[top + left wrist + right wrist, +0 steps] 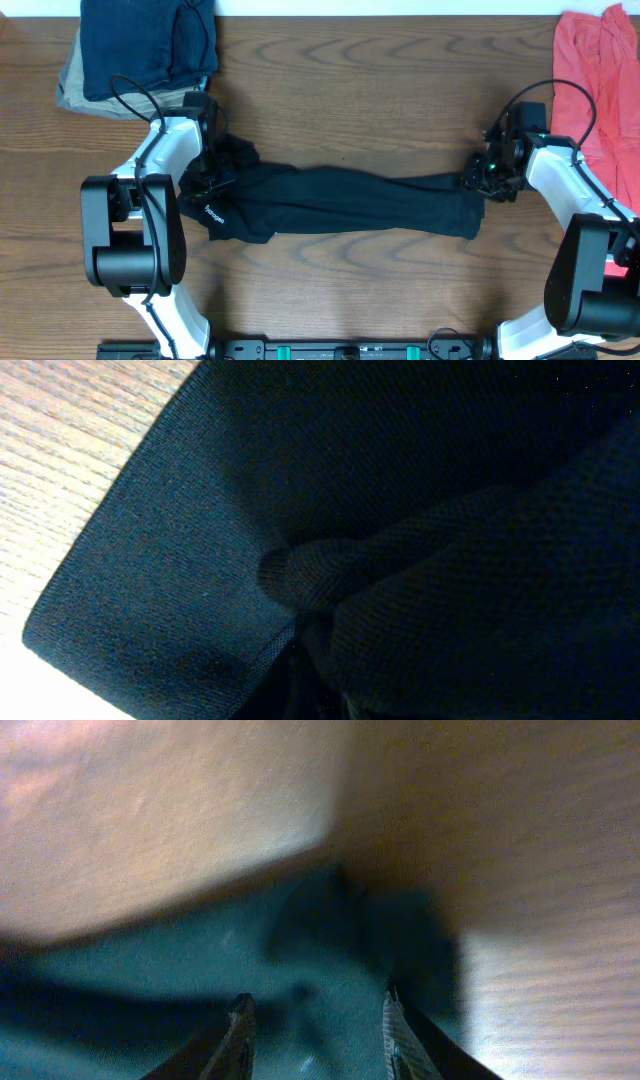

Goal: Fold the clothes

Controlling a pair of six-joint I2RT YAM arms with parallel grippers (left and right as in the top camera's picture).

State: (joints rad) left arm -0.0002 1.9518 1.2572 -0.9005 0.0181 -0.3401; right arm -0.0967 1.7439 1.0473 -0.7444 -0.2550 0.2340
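A black T-shirt [350, 200] lies stretched in a long bunched band across the middle of the table, with a small white logo [213, 212] near its left end. My left gripper [207, 170] sits in the gathered fabric at that end. In the left wrist view the black cloth [350, 510] fills the frame, hides the jaws and converges toward them, so it looks pinched. My right gripper [478, 178] is at the shirt's right end. In the right wrist view its fingers [315, 1030] are spread over the cloth [200, 970], which lies under and between them.
A stack of folded dark blue clothes [150, 45] on a beige garment [70, 92] sits at the back left. A red garment [600, 70] lies at the back right. Bare wooden table [350, 110] lies behind the shirt.
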